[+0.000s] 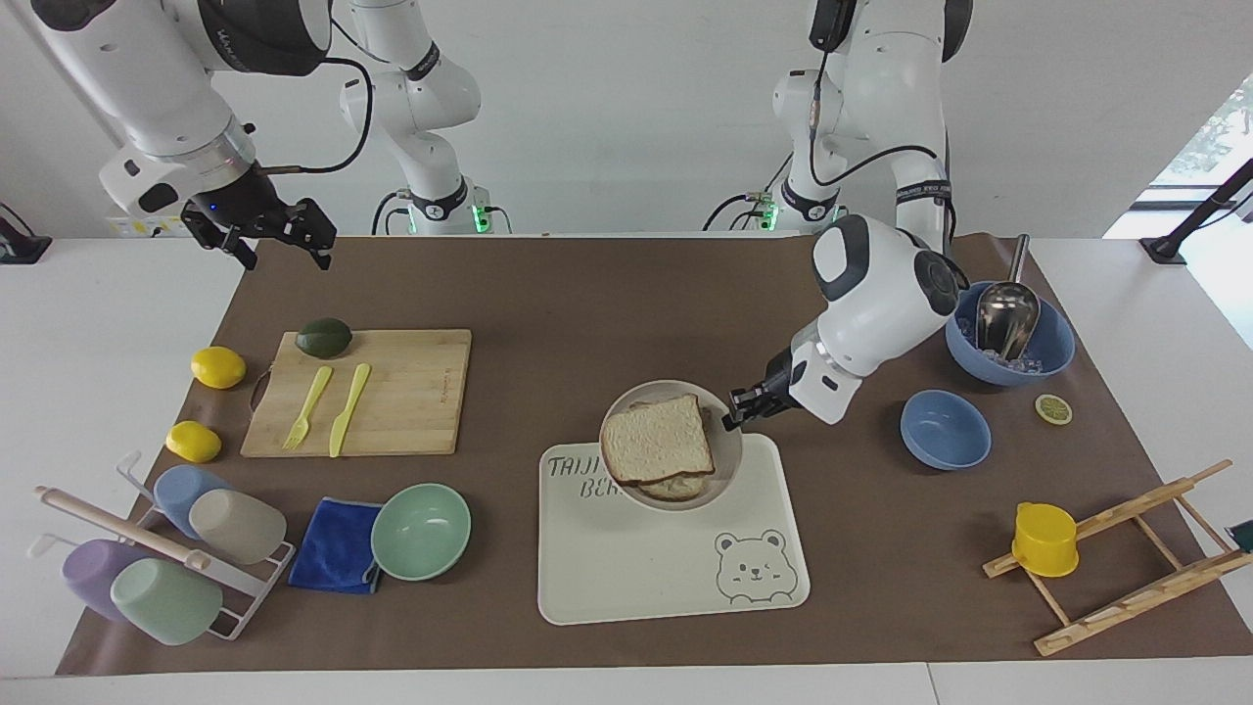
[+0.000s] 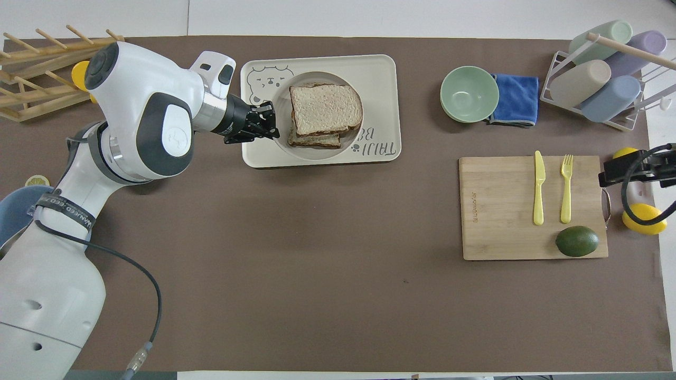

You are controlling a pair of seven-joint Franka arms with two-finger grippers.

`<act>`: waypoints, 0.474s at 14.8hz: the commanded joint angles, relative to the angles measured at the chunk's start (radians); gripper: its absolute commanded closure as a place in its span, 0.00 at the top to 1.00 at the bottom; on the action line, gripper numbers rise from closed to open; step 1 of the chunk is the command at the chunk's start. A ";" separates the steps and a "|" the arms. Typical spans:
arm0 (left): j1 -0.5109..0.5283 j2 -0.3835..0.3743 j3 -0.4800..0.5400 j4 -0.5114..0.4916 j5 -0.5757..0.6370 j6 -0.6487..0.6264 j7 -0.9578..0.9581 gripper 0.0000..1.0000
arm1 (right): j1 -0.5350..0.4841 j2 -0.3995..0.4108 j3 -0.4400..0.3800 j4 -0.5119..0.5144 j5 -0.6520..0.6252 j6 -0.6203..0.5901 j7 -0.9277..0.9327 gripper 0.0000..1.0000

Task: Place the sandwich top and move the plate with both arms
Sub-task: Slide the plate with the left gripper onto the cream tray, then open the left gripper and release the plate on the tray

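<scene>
Plate (image 1: 722,468), small, off-white, raised over the bear-print tray (image 1: 626,578), pinched at one rim point by the left jaws (image 1: 734,411), which are clenched on that edge. Sandwich top (image 1: 655,438) lies on the lower slices just beside those jaws, slightly askew. Risk: a single-edge hold may let the plate tip away from the jaws, sliding the bread off; a hard set-down could jolt the stack apart. Right jaws (image 1: 279,238) hang released, empty, waiting well apart above the counter corner near the cutting board (image 1: 392,411).

tray (image 1: 636,568): "TAIJI BEAR", partly covered | left arm (image 2: 68,219) band: lettering, unreadable | cutting board (image 2: 501,211): mark, unreadable
</scene>
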 commanded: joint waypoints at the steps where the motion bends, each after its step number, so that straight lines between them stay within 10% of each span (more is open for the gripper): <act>1: 0.013 0.133 0.026 0.148 -0.004 -0.019 -0.037 0.00 | -0.008 -0.017 0.006 -0.016 -0.009 -0.003 -0.011 1.00; 7: -0.010 0.135 0.027 0.055 0.071 0.128 -0.037 0.00 | -0.004 -0.015 0.007 -0.016 -0.007 -0.003 -0.011 1.00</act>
